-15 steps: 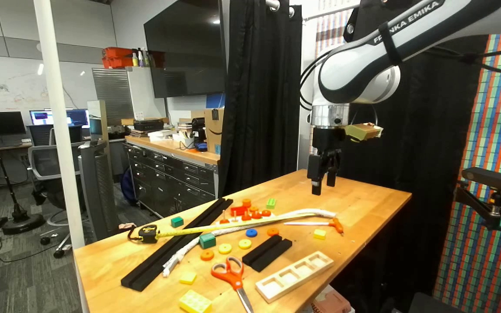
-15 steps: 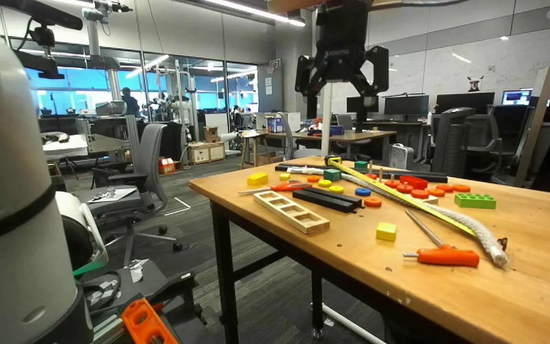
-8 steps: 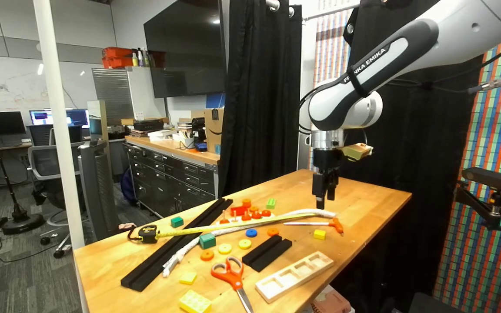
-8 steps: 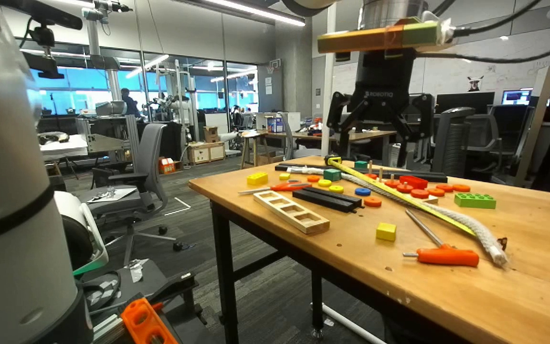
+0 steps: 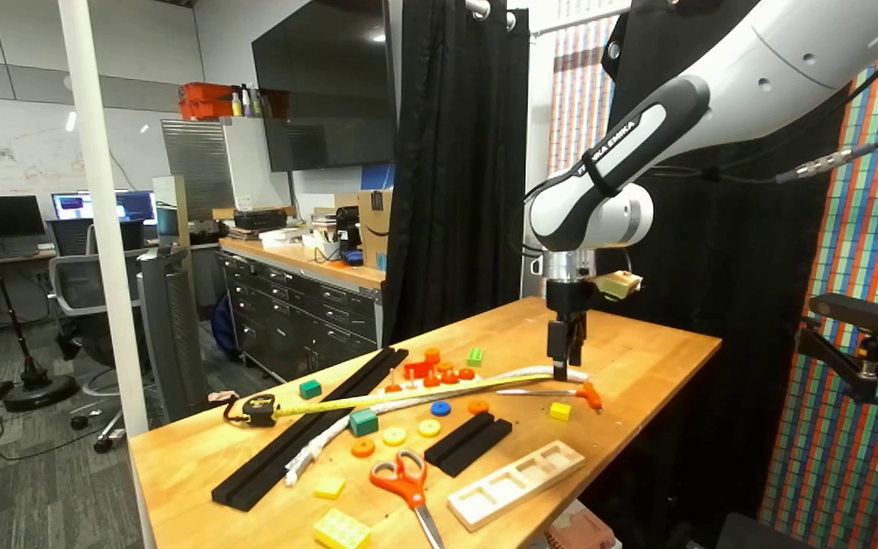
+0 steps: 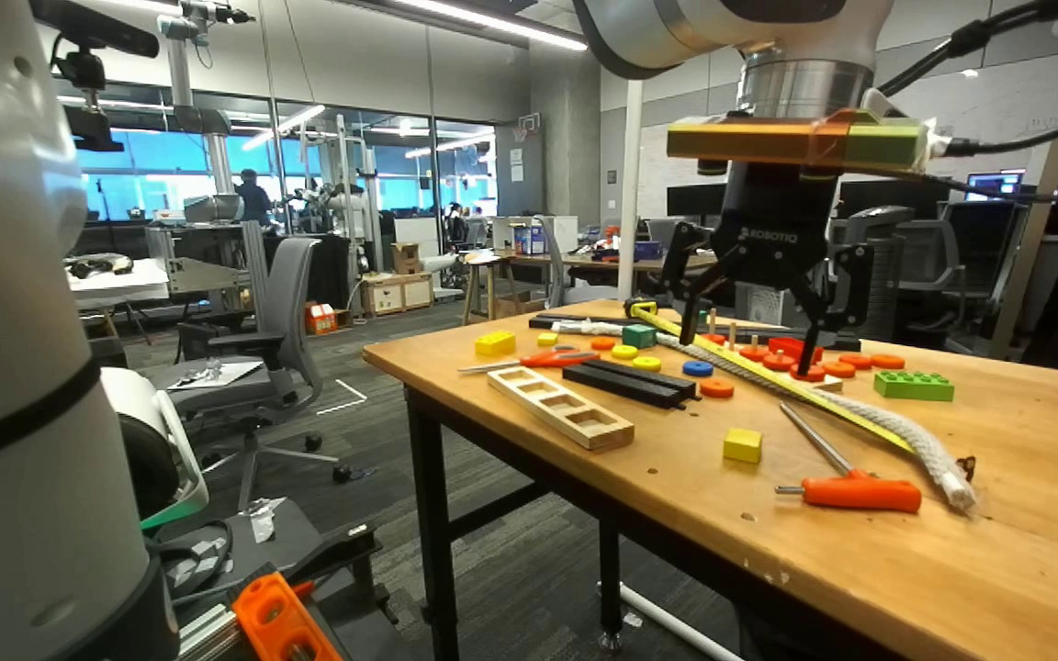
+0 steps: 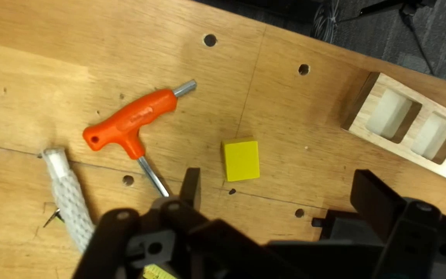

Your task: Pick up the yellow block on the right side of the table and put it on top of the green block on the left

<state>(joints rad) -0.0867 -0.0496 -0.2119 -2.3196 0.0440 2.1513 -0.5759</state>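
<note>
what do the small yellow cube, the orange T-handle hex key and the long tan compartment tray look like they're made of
Small yellow cube: perhaps painted wood or plastic, matte; even colour, no grain showing.
Orange T-handle hex key: handle probably plastic, smooth, rounded; shaft likely metal, from its silvery glint.
Long tan compartment tray: apparently bare wood, given its timber colour.

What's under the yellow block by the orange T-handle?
The yellow block rests on the wooden table; in the wrist view a thin dark line in the wood runs up to its edge. The patch directly beneath it is covered.
</note>
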